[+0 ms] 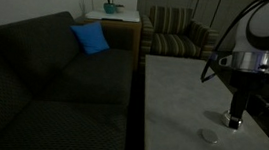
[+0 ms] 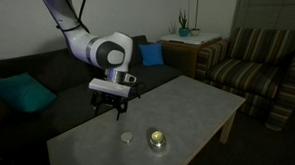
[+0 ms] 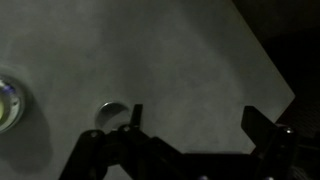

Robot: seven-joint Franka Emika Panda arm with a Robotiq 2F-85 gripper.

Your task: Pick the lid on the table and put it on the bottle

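No text, label, brand, number or sign can be read in any of the views. The pictures are dark and small. The bottle shows only a pale top with a yellowish tint in an exterior view, and no print can be made out on it. The lid is a plain pale disc, too small to show any mark. The robot arm has white and dark surfaces, and no lettering on them is legible.
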